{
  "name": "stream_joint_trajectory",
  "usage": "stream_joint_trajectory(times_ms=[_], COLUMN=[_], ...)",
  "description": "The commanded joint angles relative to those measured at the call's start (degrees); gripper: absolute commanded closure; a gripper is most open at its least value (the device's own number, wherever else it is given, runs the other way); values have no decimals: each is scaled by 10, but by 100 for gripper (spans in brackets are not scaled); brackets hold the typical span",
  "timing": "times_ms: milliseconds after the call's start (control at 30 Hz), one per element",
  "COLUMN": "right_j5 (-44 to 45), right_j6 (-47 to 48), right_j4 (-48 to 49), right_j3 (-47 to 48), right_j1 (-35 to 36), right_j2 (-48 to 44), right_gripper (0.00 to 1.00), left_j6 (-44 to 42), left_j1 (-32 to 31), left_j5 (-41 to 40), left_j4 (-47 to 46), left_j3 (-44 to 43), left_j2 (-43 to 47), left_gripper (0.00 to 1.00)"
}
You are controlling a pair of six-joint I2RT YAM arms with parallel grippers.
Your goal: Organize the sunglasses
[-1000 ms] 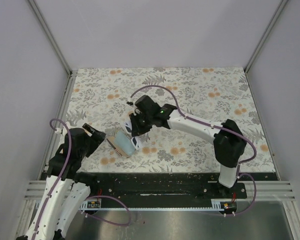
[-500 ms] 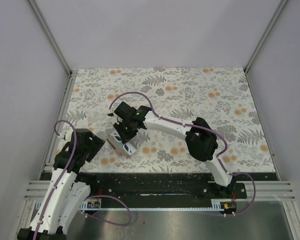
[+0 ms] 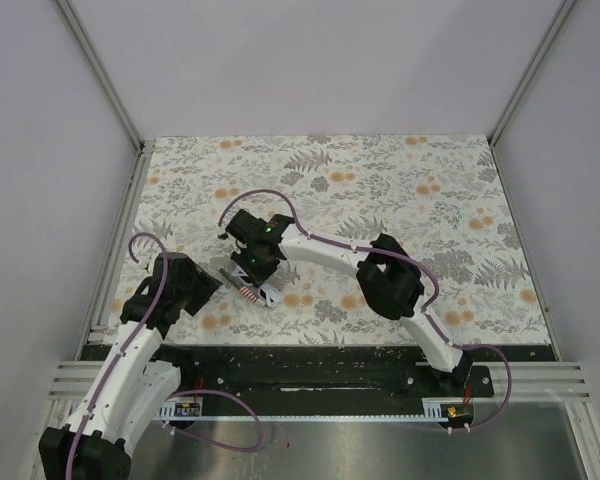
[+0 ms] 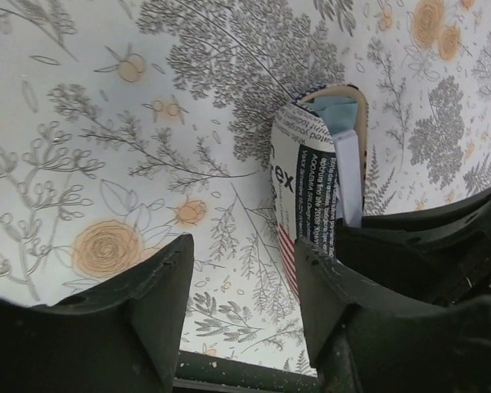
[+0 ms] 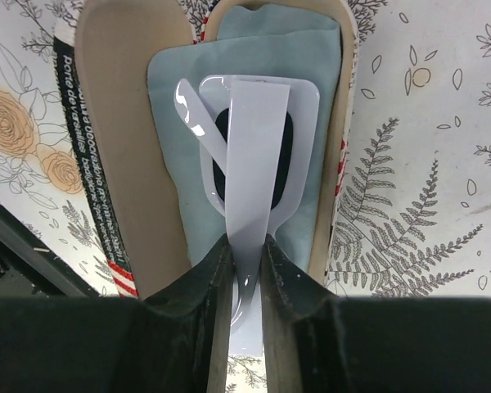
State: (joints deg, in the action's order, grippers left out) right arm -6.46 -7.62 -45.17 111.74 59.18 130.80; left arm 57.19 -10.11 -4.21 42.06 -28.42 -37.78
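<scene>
Your right gripper is clenched on the pale frame of the sunglasses. They are within the open case, over the light blue cloth; resting on it or just above, unclear from this angle. Your left gripper is released, empty, just beside the case above the floral table.
</scene>
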Motion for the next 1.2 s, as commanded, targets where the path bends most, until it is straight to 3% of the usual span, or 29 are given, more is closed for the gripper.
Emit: stream_joint_trajectory(times_ms=[0,167,400,1167], right_j5=[14,-7,-47,-69], right_j6=[9,-6,-40,-75], right_j4=[-1,29,74,74], right_j3=[18,-21,-71,-10], right_j1=[-11,-20,-38,-63], right_j2=[5,-11,-37,-28], right_gripper=[100,100,100,100], left_j6=[-20,-33,-57,-123], left_j1=[4,3,4,19], left_j5=[67,159,188,194], left_j4=[-101,-236,-332,-353], left_j3=[18,48,34,-60], left_j2=[-30,-78,-178,-331], left_gripper=[48,50,58,57])
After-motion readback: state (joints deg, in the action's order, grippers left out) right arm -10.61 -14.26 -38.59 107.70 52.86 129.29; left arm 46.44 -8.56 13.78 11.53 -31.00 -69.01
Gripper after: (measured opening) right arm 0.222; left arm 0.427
